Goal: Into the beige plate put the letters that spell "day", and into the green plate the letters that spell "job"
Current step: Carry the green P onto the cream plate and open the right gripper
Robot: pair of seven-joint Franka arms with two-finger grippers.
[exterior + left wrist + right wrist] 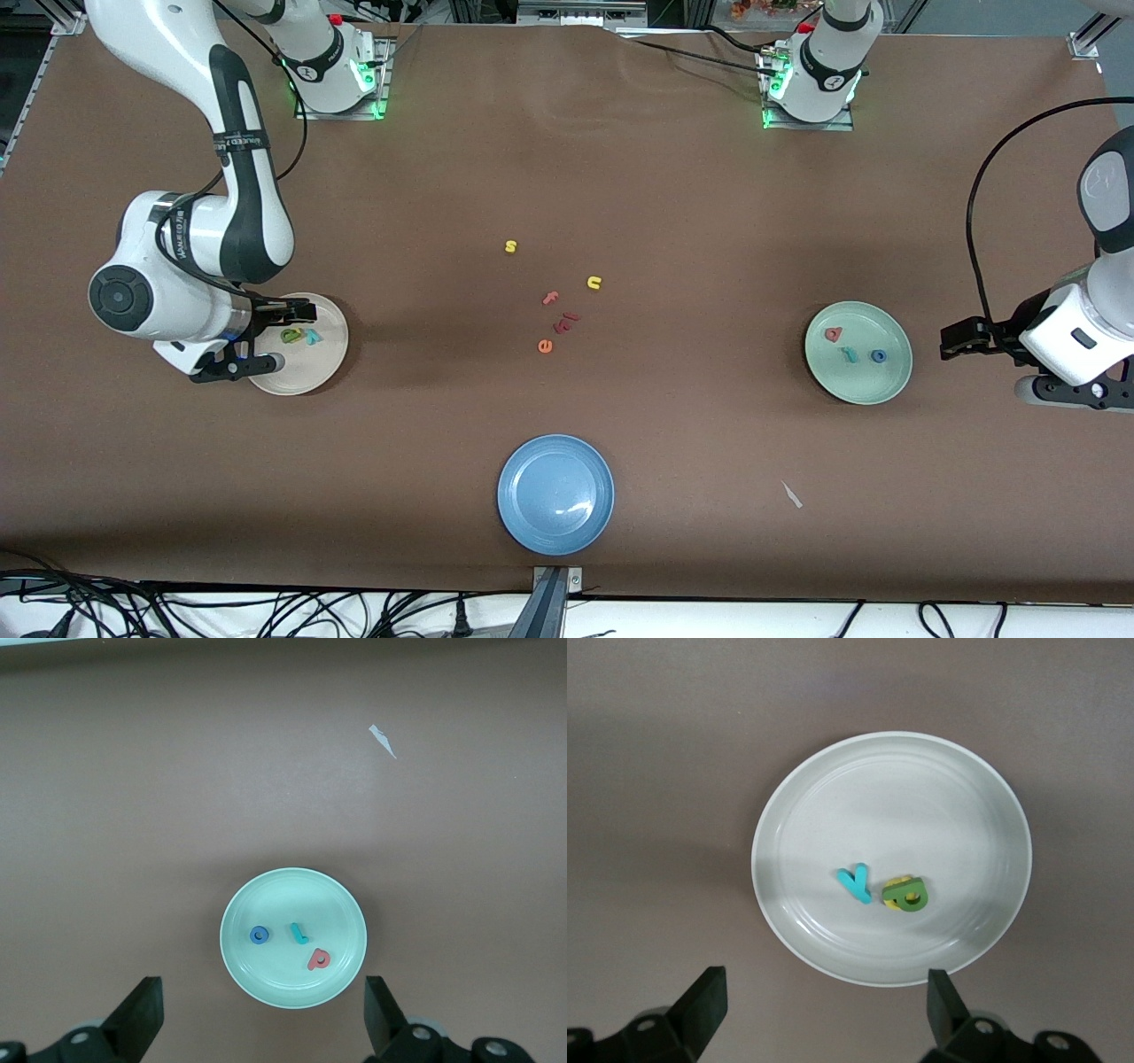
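Note:
The beige plate sits toward the right arm's end of the table. In it lie a teal "y" and a green looped letter that rests on a yellow one. My right gripper hangs open over this plate, empty. The green plate sits toward the left arm's end and holds a blue "o", a teal "j" and a salmon looped letter. My left gripper is open and empty beside that plate.
A blue plate stands near the front edge, mid-table. Loose letters lie mid-table: a yellow "s", a yellow "u", a salmon "f", a red piece, an orange "e". A paper scrap lies nearer the camera than the green plate.

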